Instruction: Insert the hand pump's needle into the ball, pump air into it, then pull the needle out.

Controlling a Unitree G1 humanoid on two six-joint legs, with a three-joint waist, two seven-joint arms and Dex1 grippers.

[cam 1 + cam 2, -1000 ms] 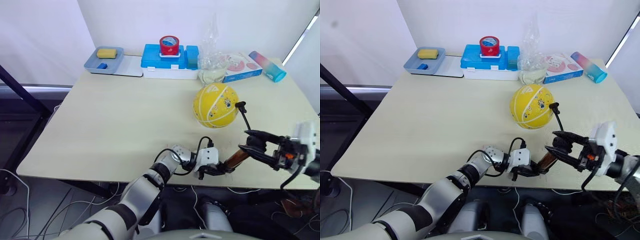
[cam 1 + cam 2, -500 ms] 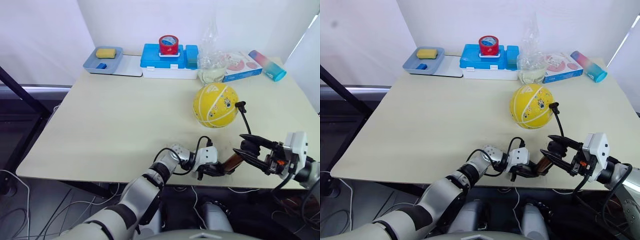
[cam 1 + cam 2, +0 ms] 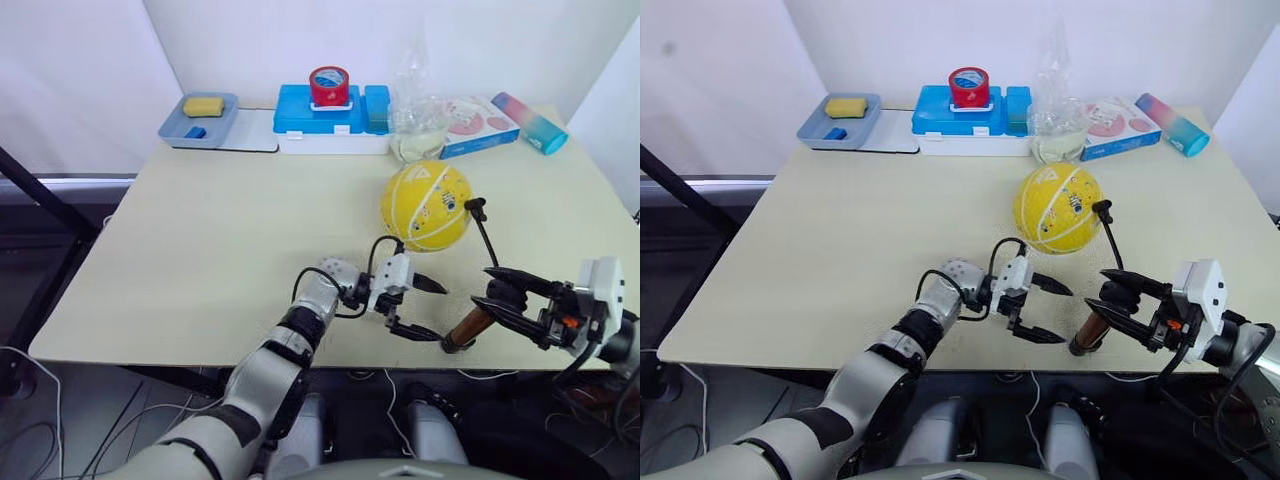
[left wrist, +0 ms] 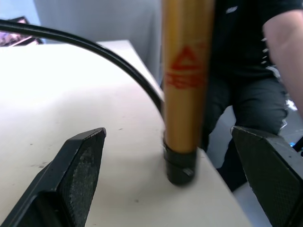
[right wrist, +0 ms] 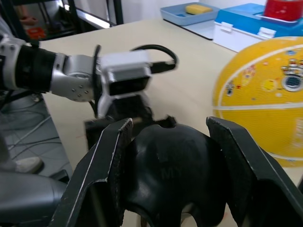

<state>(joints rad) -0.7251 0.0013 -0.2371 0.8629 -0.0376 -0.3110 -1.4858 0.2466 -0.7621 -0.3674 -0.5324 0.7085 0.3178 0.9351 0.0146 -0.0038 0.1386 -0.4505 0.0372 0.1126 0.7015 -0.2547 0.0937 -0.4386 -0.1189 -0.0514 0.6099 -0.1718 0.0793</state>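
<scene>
The slim gold-bronze metal hand pump (image 3: 1092,329) is standing tilted near the front edge of the pale wooden table (image 3: 840,230), its black T-handle between the 2 black fingers of the right pincer (image 3: 1118,304), which are clenching on it. The left pincer (image 3: 1045,312) is just beside the pump's lower end, fingers spread wide and released, touching nothing. Beyond both pincers the yellow rubber ball (image 3: 1057,208) with white seams is resting. The thin black hose (image 3: 1106,234) is rising from the right pincer to the ball's side; the needle is too small to tell.

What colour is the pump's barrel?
Gold-bronze with a red triangle mark on the hand pump, clearest in the left wrist view.
</scene>
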